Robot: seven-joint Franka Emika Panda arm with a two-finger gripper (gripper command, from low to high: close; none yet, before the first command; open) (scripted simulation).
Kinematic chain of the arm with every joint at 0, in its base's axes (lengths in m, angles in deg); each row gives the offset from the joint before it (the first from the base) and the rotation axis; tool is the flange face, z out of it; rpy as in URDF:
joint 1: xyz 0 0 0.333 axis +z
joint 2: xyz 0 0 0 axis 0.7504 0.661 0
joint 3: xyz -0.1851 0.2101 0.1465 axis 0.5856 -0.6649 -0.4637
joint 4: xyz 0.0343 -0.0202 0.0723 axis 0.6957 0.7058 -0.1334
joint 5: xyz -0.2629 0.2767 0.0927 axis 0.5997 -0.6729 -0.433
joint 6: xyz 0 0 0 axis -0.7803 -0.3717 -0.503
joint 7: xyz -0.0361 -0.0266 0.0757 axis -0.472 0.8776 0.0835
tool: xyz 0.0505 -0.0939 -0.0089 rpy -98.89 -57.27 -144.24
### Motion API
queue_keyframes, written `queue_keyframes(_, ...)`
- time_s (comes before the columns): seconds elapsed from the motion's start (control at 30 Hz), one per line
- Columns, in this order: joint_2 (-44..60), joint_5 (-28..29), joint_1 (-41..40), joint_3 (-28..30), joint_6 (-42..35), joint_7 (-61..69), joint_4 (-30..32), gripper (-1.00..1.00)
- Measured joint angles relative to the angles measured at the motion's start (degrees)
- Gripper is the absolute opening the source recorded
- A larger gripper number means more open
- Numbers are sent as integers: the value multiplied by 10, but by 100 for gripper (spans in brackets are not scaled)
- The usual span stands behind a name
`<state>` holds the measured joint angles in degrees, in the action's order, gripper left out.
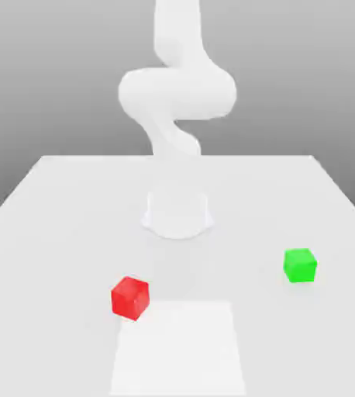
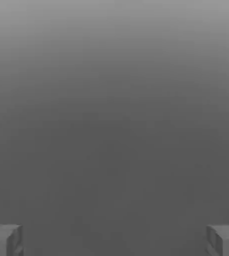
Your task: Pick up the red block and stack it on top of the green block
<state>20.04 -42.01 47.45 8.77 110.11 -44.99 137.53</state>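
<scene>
0 of 2 steps done: red block (image 1: 130, 298) not picked, not stacked.
Red blk sits on table (image 1: 64, 256), well apart from gripper (image 2: 114, 241), as is green block (image 1: 300, 265), bare on top. Gripper jaws wide apart, nothing held. Left, as I judge: reach red, grip, lift, carry over, set on green, let go.

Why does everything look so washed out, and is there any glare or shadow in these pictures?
Exterior view: bright, flat light, so the white arm's base nearly melts into the pale tabletop; a brighter, hard-edged patch lies near the red cube. Hand view: a grey backdrop, darker low down, with the hand dim against it.
</scene>
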Motion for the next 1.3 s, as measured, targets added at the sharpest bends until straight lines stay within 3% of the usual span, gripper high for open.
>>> queue_keyframes(0.53, 298, 15, -91, 31, 234, -91, 294, 0)
queue_keyframes(0.77, 498, -27, -112, 18, 393, -71, 309, 0)
queue_keyframes(0.8, 517, -30, -118, 12, 410, -69, 306, -100)
queue_keyframes(1.03, 521, -28, -120, 10, 414, -71, 306, -100)
queue_keyframes(1.3, 373, 0, -119, 15, 286, -95, 327, -100)
